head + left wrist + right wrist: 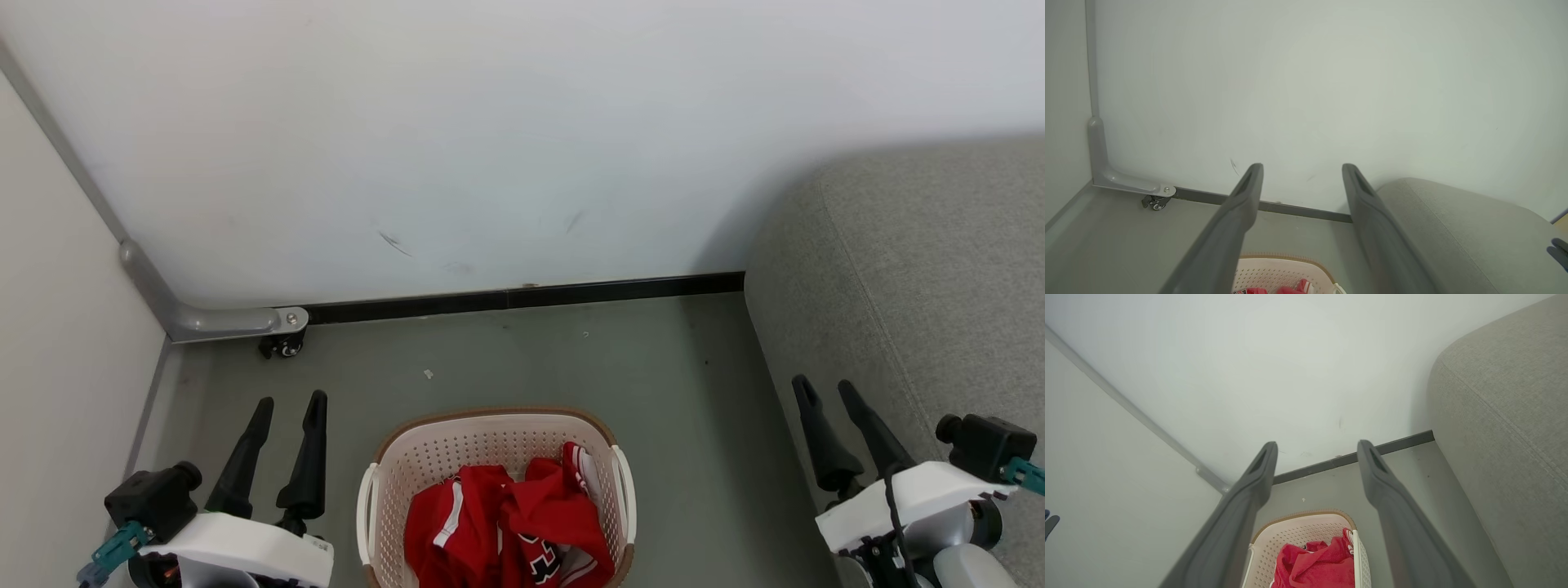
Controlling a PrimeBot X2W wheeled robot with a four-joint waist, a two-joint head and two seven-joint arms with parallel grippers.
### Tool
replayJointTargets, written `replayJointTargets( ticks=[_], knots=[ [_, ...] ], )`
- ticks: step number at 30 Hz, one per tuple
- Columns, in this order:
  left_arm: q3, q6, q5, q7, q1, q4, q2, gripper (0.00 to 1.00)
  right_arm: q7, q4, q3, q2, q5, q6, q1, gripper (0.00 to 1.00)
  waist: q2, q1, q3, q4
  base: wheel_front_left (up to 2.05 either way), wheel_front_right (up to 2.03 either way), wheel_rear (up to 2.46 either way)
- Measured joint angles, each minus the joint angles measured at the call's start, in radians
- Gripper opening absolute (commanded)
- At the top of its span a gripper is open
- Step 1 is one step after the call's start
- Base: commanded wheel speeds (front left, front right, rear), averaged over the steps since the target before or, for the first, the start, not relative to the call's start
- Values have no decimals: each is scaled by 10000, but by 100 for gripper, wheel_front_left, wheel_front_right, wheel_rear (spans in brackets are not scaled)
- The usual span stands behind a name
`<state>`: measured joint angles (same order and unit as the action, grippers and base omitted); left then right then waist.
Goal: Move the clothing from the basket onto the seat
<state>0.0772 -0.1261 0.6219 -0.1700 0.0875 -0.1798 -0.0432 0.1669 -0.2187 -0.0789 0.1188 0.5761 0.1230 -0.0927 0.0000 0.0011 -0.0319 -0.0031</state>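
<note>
Two end effectors, fingers apart, empty: left end effector (291,402) left of basket (445,457), right end effector (823,384) beside seat (939,269). Red clothing (506,523) crumpled inside basket on floor (571,359).

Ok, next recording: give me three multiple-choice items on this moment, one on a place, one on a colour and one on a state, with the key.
1. On which side of the cream perforated plastic basket with a brown rim does the grey woven-fabric sofa stand?
A) the robot's right
B) the robot's left
C) under it

2. The soft crumpled clothing in the basket is mainly:
A) blue
B) red with white stripes
C) black

3. The left tool and the right tool are:
A) both shut on clothing
B) one open, one shut
C) both open, holding nothing

Key: 1 A, since the sofa takes up the head view's right side beside the basket; 2 B, since red folds with white stripes show in the basket; 3 C, since each tool's jaws stand apart with nothing between them.
</note>
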Motion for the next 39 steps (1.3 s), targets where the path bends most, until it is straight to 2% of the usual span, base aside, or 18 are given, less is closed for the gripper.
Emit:
replayJointTargets(
  ticks=[27,39],
  knots=[
    [407,-12,-2932,-802,319,203,19,100,811,380,-341,65,-3279,4,-397,100,0,-5,-208,-5,0,0,0],
    [464,-12,-3001,-823,450,136,27,100,826,416,-349,69,-3409,4,-569,100,0,-6,-172,-4,0,0,0]
  ],
)
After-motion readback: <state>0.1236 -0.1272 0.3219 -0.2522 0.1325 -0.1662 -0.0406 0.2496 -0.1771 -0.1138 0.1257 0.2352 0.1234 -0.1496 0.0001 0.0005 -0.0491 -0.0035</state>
